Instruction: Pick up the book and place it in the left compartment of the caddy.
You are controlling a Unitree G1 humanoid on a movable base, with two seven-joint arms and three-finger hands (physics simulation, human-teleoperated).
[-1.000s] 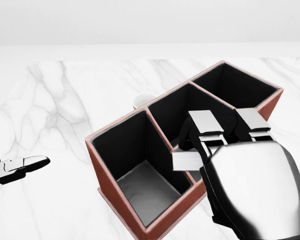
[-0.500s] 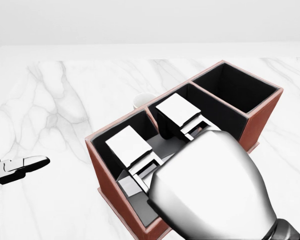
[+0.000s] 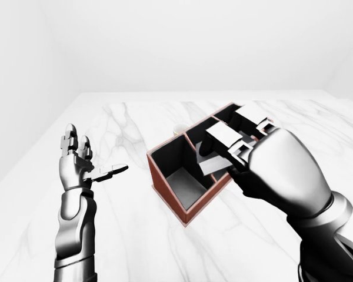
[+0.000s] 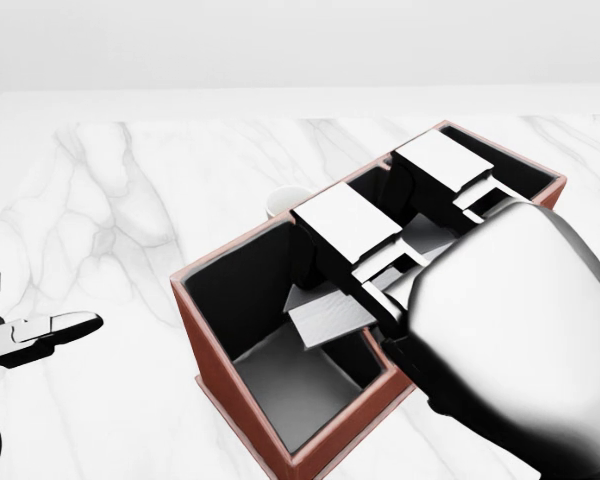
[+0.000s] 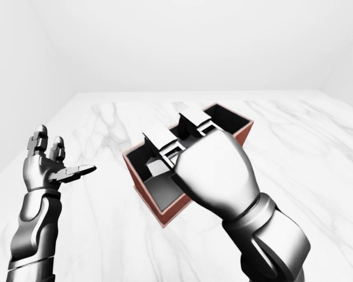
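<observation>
The red-brown caddy (image 4: 193, 330) has three black-lined compartments and lies slanted across the marble table. My right hand (image 4: 375, 250) hovers over its left and middle compartments, fingers (image 4: 345, 222) curled forward. A flat pale grey slab, the book (image 4: 325, 315), sticks out from under those fingers, tilted over the left compartment (image 4: 275, 395), whose grey floor shows. The thumb is hidden beneath the hand. In the left-eye view the book (image 3: 210, 165) shows above the caddy's rim. My left hand (image 3: 85, 161) stands open at the left, well apart from the caddy.
A small white cup-like thing (image 4: 285, 200) peeks out behind the caddy's upper wall. The white marble table (image 4: 130, 190) spreads to the left and above the caddy. Pale walls close the room.
Half a second ago my right hand was low over the left compartment. It has since moved up and right in the head view, the grey slab still under its fingers. Left hand unchanged.
</observation>
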